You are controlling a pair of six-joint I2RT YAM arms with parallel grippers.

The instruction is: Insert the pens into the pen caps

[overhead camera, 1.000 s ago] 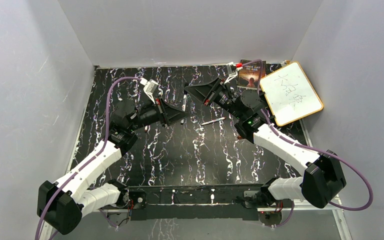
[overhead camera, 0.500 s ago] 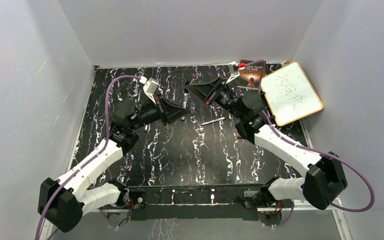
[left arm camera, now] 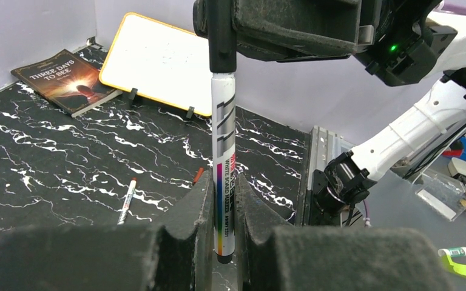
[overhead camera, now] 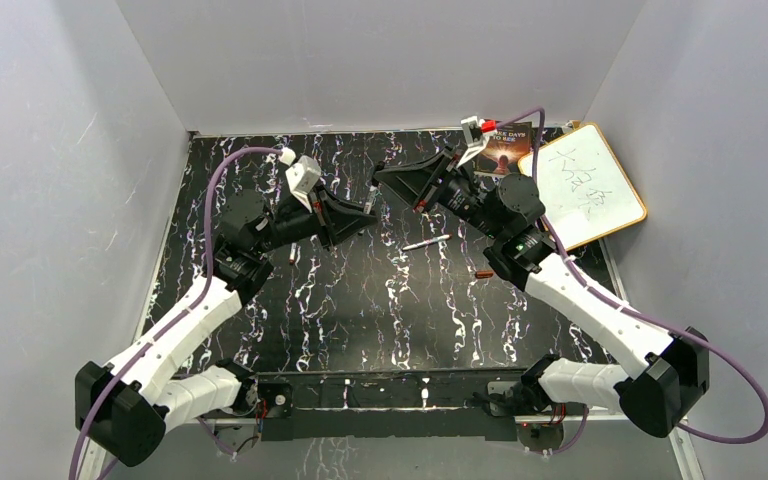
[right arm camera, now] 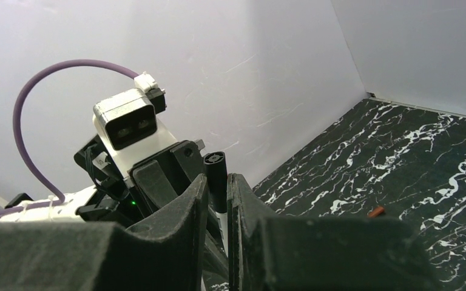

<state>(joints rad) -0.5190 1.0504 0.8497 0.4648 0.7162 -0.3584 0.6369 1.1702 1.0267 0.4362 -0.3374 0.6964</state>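
Pen (left arm camera: pixel 224 151), a slim white barrel with a rainbow stripe and small print, stands upright in the middle of the left wrist view. Its lower end is clamped between the two dark, foam-faced fingers of the left hand (left arm camera: pixel 224 233). Its top end goes into a black cap (left arm camera: pixel 221 36), a short matte tube, which the right hand (right arm camera: pixel 216 194) grips at the top of that frame. The pen's tip is hidden inside the cap, so whether the cap is pushed fully home cannot be told. In the right wrist view the cap's round end and side show between the fingers, and part of the white barrel shows below. From above, both hands meet in the upper middle of the black, white-veined table (overhead camera: pixel 360 300) and nearly cover the pen. A second pen (overhead camera: pixel 425 242) lies loose right of centre, with a reddish-brown cap (overhead camera: pixel 483 273) lower right of it. A pale stick (overhead camera: pixel 292 255) left of centre is too small to make out. A glossy book (overhead camera: pixel 505 148) and an orange-rimmed whiteboard (overhead camera: pixel 585 185) lie at upper right.
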